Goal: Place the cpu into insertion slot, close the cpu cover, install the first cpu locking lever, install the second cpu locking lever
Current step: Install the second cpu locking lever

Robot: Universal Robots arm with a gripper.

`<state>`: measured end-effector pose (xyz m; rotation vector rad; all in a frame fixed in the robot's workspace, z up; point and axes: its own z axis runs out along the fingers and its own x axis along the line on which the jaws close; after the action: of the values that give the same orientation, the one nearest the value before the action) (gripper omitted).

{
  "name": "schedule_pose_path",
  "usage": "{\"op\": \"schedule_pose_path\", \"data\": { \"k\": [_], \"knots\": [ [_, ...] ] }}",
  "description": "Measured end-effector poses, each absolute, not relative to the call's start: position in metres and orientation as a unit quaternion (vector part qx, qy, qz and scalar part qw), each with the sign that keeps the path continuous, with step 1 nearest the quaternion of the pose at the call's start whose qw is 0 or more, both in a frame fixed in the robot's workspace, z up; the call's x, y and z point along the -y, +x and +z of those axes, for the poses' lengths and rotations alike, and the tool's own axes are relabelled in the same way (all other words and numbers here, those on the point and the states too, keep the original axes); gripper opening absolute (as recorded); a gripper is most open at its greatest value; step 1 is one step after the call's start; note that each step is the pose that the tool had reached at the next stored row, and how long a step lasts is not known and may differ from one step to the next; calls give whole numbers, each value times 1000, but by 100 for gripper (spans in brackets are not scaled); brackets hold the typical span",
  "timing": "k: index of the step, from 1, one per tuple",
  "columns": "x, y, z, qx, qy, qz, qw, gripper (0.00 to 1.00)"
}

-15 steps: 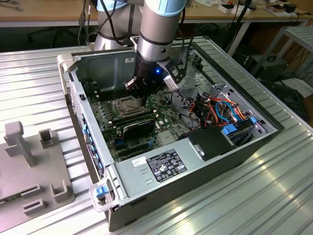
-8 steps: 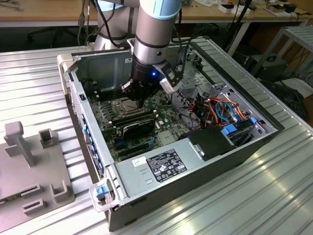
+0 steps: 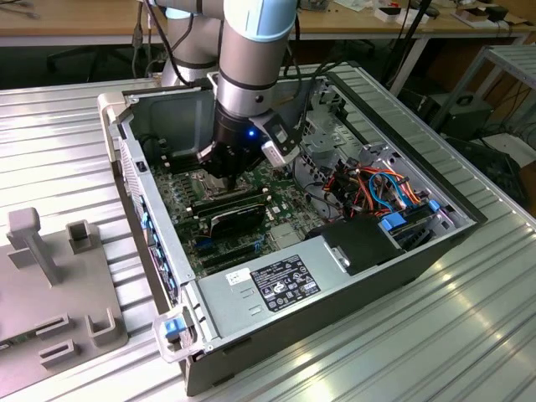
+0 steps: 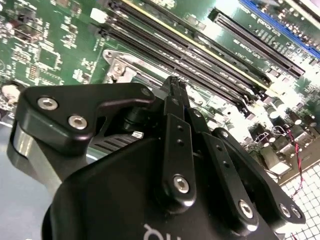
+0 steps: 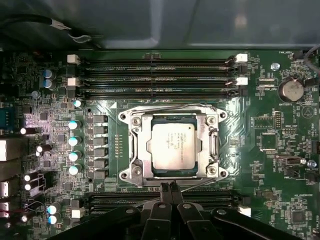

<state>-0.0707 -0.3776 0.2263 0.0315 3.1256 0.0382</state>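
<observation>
CPU (image 5: 172, 148) seated in insertion slot (image 5: 216, 146), CPU cover (image 5: 136, 148) down. Gripper (image 5: 167, 188) fingers pinched together, empty, beside a thin locking lever (image 5: 200, 183). Lever judged stiff, springy wire; take its free end.

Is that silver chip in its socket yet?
In: in the first wrist view the cpu lies flat in the insertion slot, with the cpu cover framing it.

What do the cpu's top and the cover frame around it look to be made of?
The cpu top looks like dull matte silver-grey metal, with no sharp glints. The cpu cover around it looks like thin stamped metal, brighter and shinier, catching highlights along its edges. Both are judged by look alone.
</observation>
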Motion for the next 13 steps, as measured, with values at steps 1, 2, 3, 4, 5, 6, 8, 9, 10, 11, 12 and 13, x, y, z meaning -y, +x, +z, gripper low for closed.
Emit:
{"op": "schedule_pose_path", "data": {
  "k": [1, 2, 3, 4, 5, 6, 8, 9, 10, 11, 12, 13],
  "knots": [
    [378, -72, 226, -1000, 11, 12, 8, 11],
    [378, -74, 225, -1000, 11, 12, 8, 11],
    [378, -75, 225, -1000, 11, 12, 8, 11],
    [378, -76, 224, -1000, 11, 12, 8, 11],
    [378, -77, 224, -1000, 11, 12, 7, 11],
    [378, -78, 224, -1000, 11, 12, 7, 11],
    [378, -81, 223, -1000, 11, 12, 2, 11],
    [378, -82, 223, -1000, 11, 12, -1, 11],
    [378, -83, 222, -1000, 11, 12, -2, 11],
    [378, -84, 221, -1000, 11, 12, -5, 11],
    [378, -86, 220, -1000, 11, 12, -7, 11],
    [378, -89, 219, -1000, 11, 12, -9, 11]
  ]
}}
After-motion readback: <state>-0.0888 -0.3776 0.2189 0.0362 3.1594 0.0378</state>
